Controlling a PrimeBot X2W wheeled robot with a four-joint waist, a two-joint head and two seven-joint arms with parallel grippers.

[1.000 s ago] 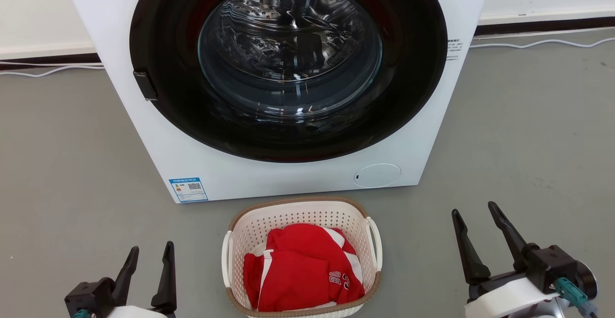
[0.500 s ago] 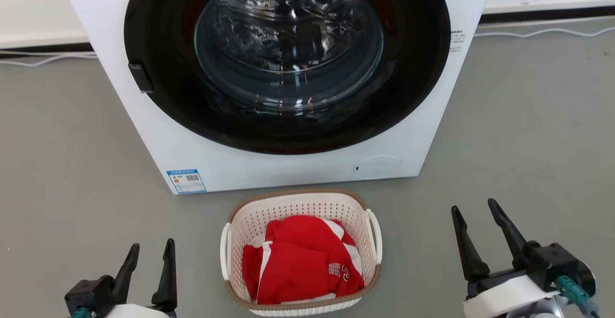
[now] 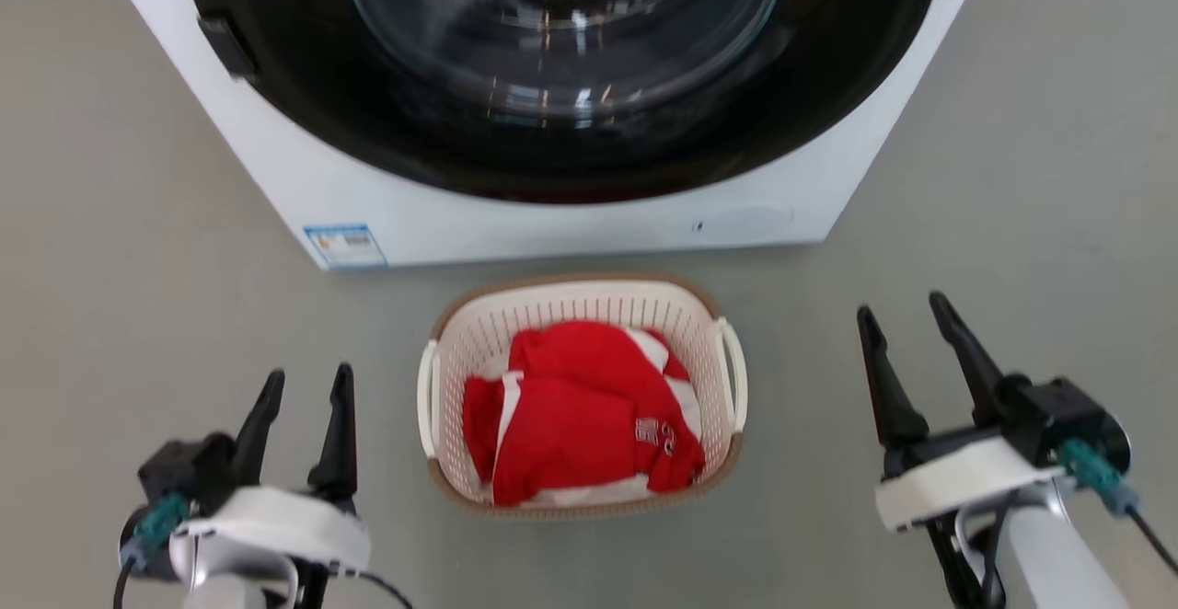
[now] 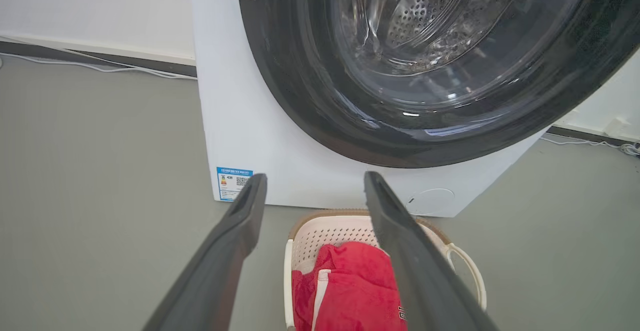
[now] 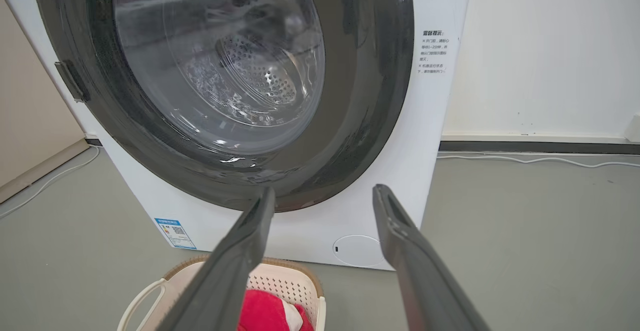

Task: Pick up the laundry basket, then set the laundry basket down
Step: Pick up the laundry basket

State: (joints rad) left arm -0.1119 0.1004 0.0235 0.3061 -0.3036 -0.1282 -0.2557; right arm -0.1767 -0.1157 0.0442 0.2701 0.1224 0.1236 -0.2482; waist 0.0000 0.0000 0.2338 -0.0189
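The laundry basket sits on the grey floor in front of the washing machine, cream-white with a brown rim and white loop handles, holding red and white clothing. My left gripper hovers open to the basket's left, clear of it. Open as well, my right gripper stands well off to the basket's right. In the left wrist view the basket lies between and below the fingers. The right wrist view catches the basket at the bottom left.
A white front-loading washing machine with a closed dark round door stands just behind the basket. Pale cables run along the wall's base. Grey floor spreads on both sides of the basket.
The head camera has tilted down and drawn nearer, so the washer and basket slid up the picture. Both grippers show higher in view and stay open.
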